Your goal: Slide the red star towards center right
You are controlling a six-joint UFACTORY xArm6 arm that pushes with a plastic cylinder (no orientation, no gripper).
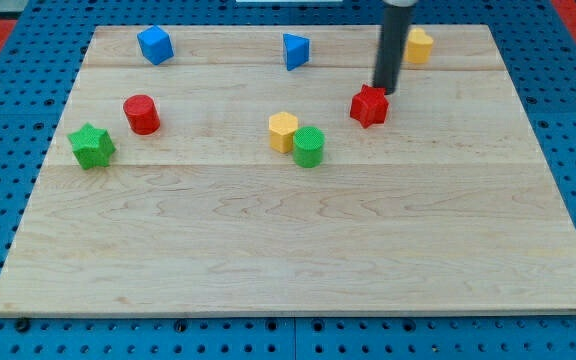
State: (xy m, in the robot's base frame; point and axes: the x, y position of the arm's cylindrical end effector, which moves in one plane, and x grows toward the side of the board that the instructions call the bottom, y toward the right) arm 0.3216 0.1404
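Observation:
The red star (368, 106) lies on the wooden board (298, 250), right of centre and toward the view's top. My tip (383, 92) stands just above and slightly to the right of the star, touching or nearly touching its upper edge. The dark rod rises from there out of the view's top.
A yellow block (419, 45) sits at the top right, just right of the rod. A blue triangle (295, 50) and a blue cube (155, 45) lie along the top. A yellow hexagon (283, 130) and a green cylinder (308, 147) touch near centre. A red cylinder (141, 114) and a green star (91, 146) are at left.

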